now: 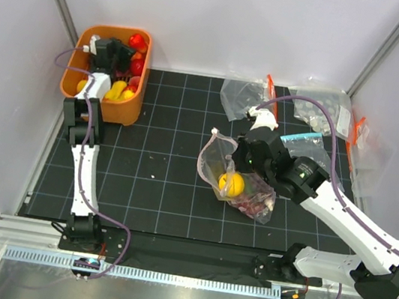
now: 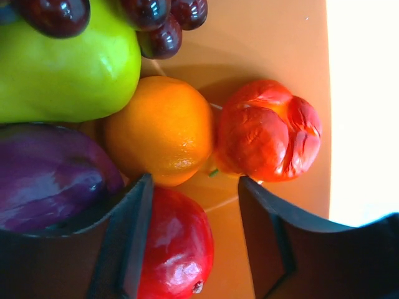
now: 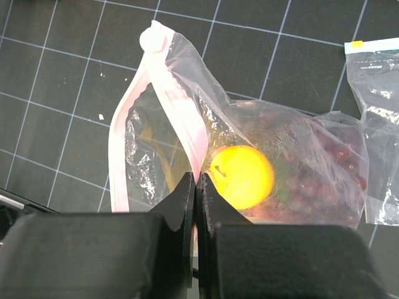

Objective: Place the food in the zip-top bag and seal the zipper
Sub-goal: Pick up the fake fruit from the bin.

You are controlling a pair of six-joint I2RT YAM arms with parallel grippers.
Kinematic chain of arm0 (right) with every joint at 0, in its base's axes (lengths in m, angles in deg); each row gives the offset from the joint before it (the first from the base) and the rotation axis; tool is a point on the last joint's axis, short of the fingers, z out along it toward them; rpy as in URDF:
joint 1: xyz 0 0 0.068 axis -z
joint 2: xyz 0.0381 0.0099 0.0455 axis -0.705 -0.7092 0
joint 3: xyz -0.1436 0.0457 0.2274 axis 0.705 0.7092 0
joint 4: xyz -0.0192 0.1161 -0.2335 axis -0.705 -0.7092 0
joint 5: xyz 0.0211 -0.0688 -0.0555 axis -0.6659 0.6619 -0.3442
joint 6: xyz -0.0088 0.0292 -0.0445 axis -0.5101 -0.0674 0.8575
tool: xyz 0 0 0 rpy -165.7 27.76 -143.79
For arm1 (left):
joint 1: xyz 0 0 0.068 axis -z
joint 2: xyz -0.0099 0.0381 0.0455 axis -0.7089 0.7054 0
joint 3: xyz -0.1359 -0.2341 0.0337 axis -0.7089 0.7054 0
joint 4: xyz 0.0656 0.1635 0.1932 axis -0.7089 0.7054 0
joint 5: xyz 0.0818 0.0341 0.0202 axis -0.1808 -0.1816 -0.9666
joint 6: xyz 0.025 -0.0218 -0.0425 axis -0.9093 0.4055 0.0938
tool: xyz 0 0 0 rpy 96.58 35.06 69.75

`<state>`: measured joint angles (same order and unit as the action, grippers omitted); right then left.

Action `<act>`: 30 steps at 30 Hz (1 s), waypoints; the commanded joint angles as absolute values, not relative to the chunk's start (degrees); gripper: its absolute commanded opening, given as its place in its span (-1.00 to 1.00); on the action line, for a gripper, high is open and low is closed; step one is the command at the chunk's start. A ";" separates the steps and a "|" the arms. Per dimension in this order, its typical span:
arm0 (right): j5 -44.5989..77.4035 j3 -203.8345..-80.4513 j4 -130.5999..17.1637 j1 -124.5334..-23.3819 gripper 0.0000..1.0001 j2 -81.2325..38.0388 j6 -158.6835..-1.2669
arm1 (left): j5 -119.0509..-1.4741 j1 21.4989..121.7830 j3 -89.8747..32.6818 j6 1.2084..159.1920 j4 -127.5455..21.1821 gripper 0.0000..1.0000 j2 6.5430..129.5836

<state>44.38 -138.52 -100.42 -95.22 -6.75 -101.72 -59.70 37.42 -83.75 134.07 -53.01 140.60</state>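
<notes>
We see the right gripper (image 3: 195,180) with its fingers pressed together on the pink zipper (image 3: 121,143) of the clear bag (image 3: 299,162), pinching one side of the strip near the bag's mouth. The bag sits near the middle of the black gridded mat (image 1: 169,152). In the top view its long axis runs on a slant, with the mouth toward the upper left and the closed bottom toward the lower right. The mouth gapes in a narrow loop, and the small white slider (image 3: 151,38) sits at the far end of the strip. Inside the bag we make out a round yellow fruit (image 3: 242,176) just behind the mouth and dark red grapes (image 3: 324,168) deeper toward the bottom.

The left gripper (image 2: 194,184) is down inside the orange tub (image 1: 118,110) at the mat's far left corner, its fingers apart. A glossy red piece (image 2: 177,249) lies in the gap, against one finger and clear of the other. Just beyond the fingertips we find an orange (image 2: 159,128) touching a wrinkled red piece (image 2: 268,131), with a green piece (image 2: 62,68), a purple one (image 2: 43,187) and more dark grapes (image 2: 156,25) crowded alongside.

Other clear bags (image 1: 242,95) lie at the far right of the mat.
</notes>
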 commanded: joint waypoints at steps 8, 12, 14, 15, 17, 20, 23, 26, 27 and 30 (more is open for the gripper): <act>42.06 -138.75 -98.05 -95.02 -0.98 -6.70 -102.08 | -59.12 37.67 -78.34 119.97 -51.26 0.68 131.71; 40.75 -138.84 -97.35 -95.02 -0.98 -6.87 -102.43 | -60.61 37.85 -74.12 118.28 -48.62 0.69 128.81; 39.69 -138.84 -96.99 -95.02 -0.99 -6.96 -102.60 | -60.44 37.85 -73.15 117.58 -48.09 0.65 128.45; 39.69 -138.84 -96.99 -95.02 -0.99 -6.96 -102.60 | -60.44 38.19 -72.97 117.23 -47.74 0.62 128.19; 39.42 -138.76 -97.08 -95.02 -0.99 -6.87 -102.69 | -61.05 38.90 -72.79 115.04 -46.52 0.61 127.83; 39.34 -138.58 -96.99 -95.10 -0.99 -6.61 -102.60 | -62.89 40.04 -73.06 111.87 -45.19 0.67 127.22; 39.25 -138.58 -96.90 -95.02 -0.98 -6.43 -102.60 | -63.34 41.18 -74.98 110.11 -42.74 0.67 128.36; 39.07 -138.67 -97.17 -95.02 -0.99 -6.08 -102.60 | -63.25 41.36 -77.44 110.28 -41.42 0.55 130.28; 39.25 -138.58 -97.25 -95.02 -0.99 -5.91 -102.60 | -63.69 41.28 -78.41 110.28 -40.80 0.49 130.82; 39.51 -138.40 -97.61 -95.10 -0.98 -5.21 -102.78 | -63.69 40.75 -80.96 110.19 -39.83 0.14 132.05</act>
<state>39.70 -138.49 -99.02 -95.22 -6.86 -102.24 -63.18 41.00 -76.52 111.60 -40.51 131.77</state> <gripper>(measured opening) 0.057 0.645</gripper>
